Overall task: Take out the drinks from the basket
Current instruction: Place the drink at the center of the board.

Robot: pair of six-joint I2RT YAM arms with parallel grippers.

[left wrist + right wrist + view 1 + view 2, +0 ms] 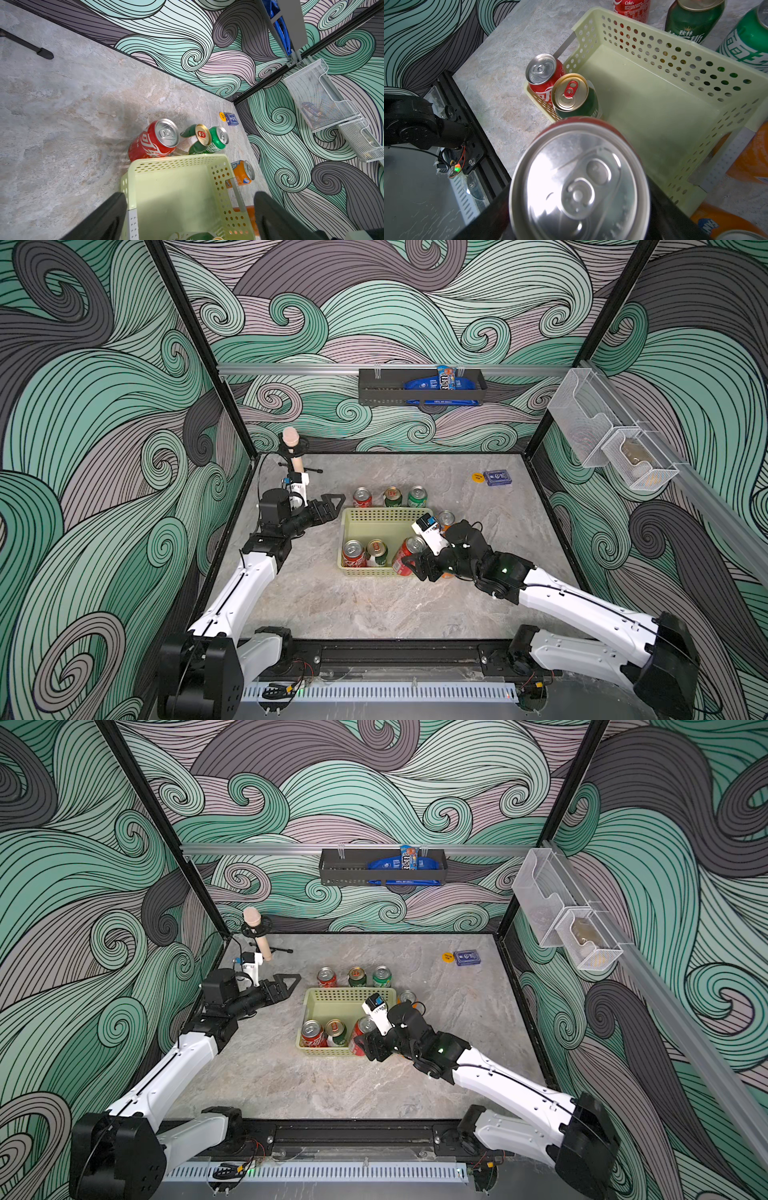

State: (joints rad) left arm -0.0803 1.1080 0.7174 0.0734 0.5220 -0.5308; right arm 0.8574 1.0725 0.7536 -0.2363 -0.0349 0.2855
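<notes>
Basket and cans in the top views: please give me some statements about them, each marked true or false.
1. The right pincer grips a red Coca-Cola can. True.
2. The left pincer holds a can. False: it is open and empty.
3. The bright green can stands inside the basket. False: it stands on the table behind it.
4. A dark green can with a gold top stands in the basket. True.
</notes>
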